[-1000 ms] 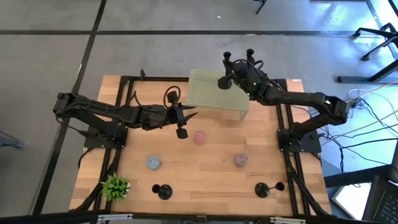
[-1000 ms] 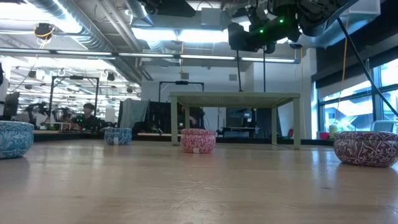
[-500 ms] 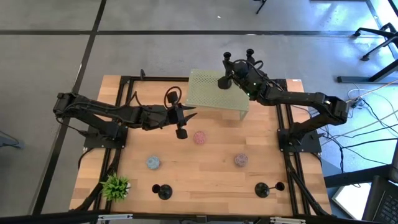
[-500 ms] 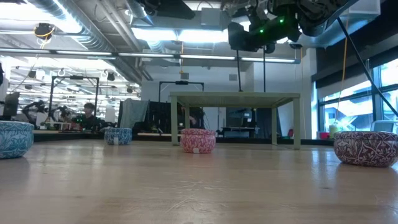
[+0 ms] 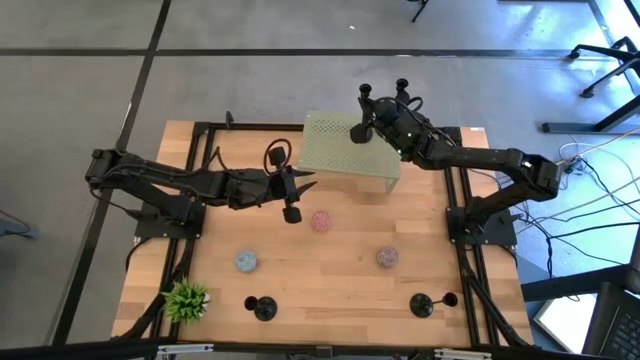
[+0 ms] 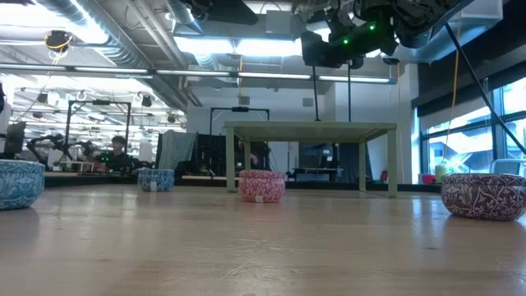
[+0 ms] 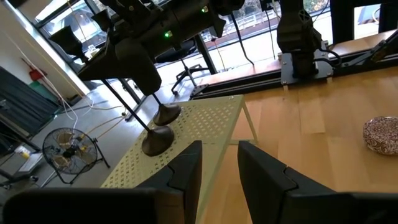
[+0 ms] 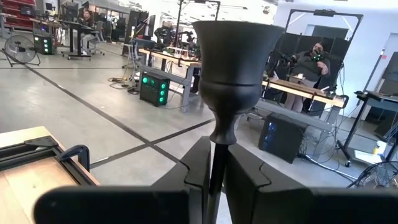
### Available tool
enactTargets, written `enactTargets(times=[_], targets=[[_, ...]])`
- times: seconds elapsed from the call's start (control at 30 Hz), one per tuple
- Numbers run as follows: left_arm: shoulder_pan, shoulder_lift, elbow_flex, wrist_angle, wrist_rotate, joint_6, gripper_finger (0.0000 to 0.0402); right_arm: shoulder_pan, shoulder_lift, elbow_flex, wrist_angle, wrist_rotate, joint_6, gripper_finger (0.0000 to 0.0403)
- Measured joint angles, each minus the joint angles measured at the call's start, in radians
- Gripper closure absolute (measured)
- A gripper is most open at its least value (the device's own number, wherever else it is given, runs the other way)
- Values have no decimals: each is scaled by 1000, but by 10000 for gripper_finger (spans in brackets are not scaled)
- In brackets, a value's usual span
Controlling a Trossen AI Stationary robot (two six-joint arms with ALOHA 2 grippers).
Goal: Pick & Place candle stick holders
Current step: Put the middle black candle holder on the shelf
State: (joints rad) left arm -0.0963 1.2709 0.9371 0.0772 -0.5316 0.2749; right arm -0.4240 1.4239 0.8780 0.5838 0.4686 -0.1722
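Right gripper [image 8: 214, 165] is clamped on the thin stem of a candle stick holder [image 5: 361, 131], base on or just above the green perforated shelf [image 5: 330, 150] at the table's far edge — rigid, probably light, top-heavy, so gripping the stem below the cup looks right. Left gripper [image 7: 219, 163] waits mid-table, fingers slightly parted, empty. Count — four holders visible, two [image 5: 263, 306] [image 5: 423, 303] on the near edge; four patterned bowls.
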Motion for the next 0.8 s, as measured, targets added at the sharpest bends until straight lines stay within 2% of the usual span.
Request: enactTargets(times=[0.8], targets=[[0,0,0,0,1,0,302,0,-2,0,-80,18,7,363]])
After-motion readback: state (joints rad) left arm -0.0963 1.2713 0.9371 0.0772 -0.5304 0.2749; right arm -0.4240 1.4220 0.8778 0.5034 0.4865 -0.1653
